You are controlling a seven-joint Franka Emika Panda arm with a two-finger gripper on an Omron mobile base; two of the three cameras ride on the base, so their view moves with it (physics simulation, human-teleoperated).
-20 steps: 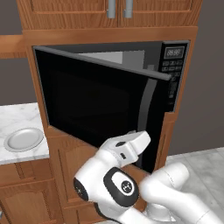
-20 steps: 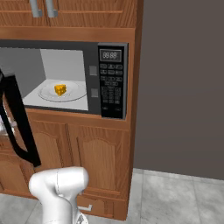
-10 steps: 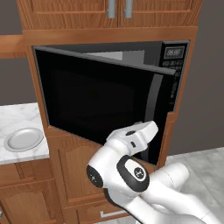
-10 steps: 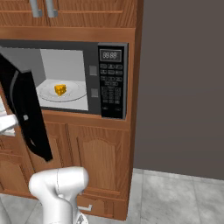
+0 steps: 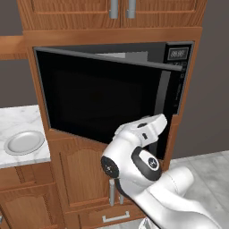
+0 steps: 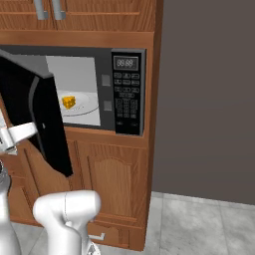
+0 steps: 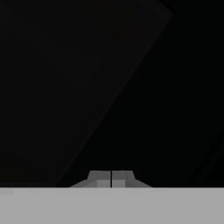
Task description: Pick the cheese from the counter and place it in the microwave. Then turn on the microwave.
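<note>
The cheese [image 6: 68, 102], a small orange-yellow wedge, lies on a white plate inside the microwave [image 6: 127, 92]. The microwave's dark glass door [image 5: 98, 96] stands partly open, swung out to the left of the cavity. My gripper [image 6: 33, 131] is shut with nothing in it, and its tip rests against the outer face of the door [image 6: 42, 117]. In the left base view the gripper [image 5: 160, 121] sits at the door's lower right, near the free edge. In the hand view the shut fingertips [image 7: 111, 177] face dark glass at close range.
The white marble counter [image 5: 18, 120] lies to the left of the microwave with a round grey plate [image 5: 24, 142] on it. Wooden cabinets stand above and below the microwave. A dark wall and grey floor tiles are on the right.
The microwave door has swung further toward shut, and my hand has moved with it toward the cavity. The cheese has not moved.
</note>
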